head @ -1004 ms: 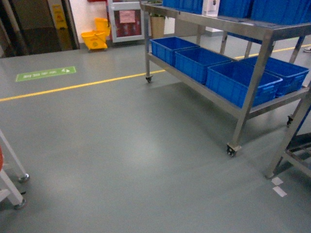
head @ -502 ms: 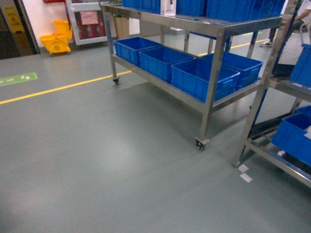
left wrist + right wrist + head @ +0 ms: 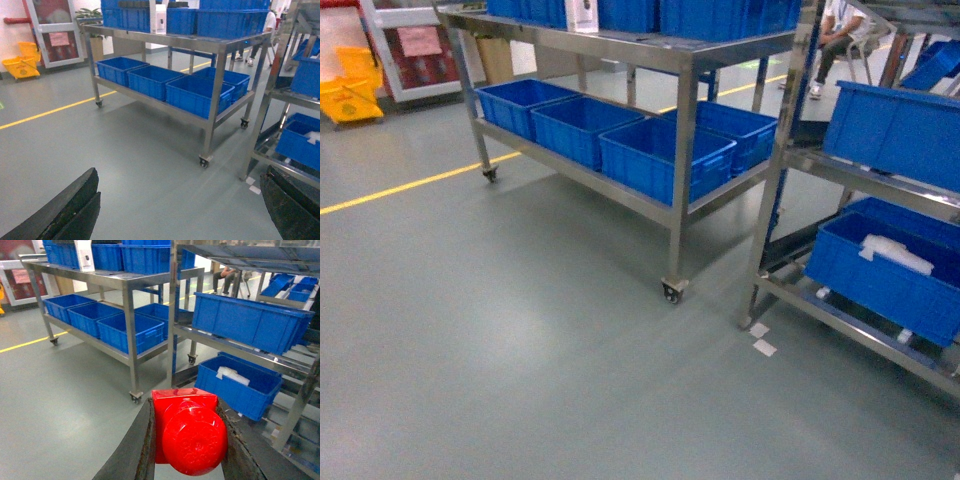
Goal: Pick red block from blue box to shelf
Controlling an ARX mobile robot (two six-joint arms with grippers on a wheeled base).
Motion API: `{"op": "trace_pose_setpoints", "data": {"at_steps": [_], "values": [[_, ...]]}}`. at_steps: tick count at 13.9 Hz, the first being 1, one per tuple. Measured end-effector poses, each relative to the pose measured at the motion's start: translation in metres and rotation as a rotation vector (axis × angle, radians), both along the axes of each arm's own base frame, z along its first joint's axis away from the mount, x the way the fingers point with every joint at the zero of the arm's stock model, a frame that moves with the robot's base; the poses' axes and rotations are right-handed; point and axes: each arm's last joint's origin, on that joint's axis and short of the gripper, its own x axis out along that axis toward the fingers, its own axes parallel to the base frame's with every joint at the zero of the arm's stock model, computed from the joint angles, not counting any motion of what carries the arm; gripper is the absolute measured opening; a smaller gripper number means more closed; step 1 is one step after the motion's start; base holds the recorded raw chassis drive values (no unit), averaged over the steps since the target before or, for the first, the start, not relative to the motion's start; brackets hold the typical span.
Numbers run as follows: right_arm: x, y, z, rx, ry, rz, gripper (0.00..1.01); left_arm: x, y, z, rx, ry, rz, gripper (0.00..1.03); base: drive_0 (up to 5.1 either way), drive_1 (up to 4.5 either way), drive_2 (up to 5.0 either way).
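Note:
In the right wrist view my right gripper point(image 3: 185, 412) is shut on the red block point(image 3: 189, 430), whose round stud faces the camera. The shelf point(image 3: 174, 315), a tall steel rack holding dark blue crates, stands ahead of it. The same shelf point(image 3: 782, 150) fills the right side of the head view and shows at the right edge of the left wrist view point(image 3: 270, 100). My left gripper point(image 3: 180, 175) is open over bare floor with nothing between its fingers. The blue box is out of view. Neither gripper shows in the head view.
A wheeled steel cart point(image 3: 682, 150) with dark blue ribbed crates point(image 3: 665, 155) stands left of the shelf. Grey floor with a yellow line point(image 3: 410, 185) lies in front. White tape marks point(image 3: 760, 340) sit by the shelf's foot. A seated person point(image 3: 840, 25) is beyond.
The head view has swung to the right: the wheeled cart has slid left in the frame and the tall shelf with its crates has come into view on the right.

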Motion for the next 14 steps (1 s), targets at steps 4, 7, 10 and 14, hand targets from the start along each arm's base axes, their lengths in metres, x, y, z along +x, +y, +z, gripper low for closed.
{"op": "trace_pose_setpoints", "data": {"at_steps": [4, 7, 10, 14], "values": [[0.0000, 0.0000, 0.0000, 0.000, 0.000, 0.000, 0.27, 0.0000, 0.0000, 0.0000, 0.000, 0.000, 0.000, 0.98, -1.7, -1.71, -1.7], [0.0000, 0.0000, 0.0000, 0.000, 0.000, 0.000, 0.27, 0.0000, 0.0000, 0.0000, 0.000, 0.000, 0.000, 0.98, -1.5, -1.52, -1.5], [0.0000, 0.0000, 0.0000, 0.000, 0.000, 0.000, 0.27, 0.0000, 0.0000, 0.0000, 0.000, 0.000, 0.000, 0.98, -1.7, -1.68, -1.7], [0.0000, 0.0000, 0.0000, 0.000, 0.000, 0.000, 0.27, 0.0000, 0.0000, 0.0000, 0.000, 0.000, 0.000, 0.98, -1.6, -1.62, -1.6]]}}
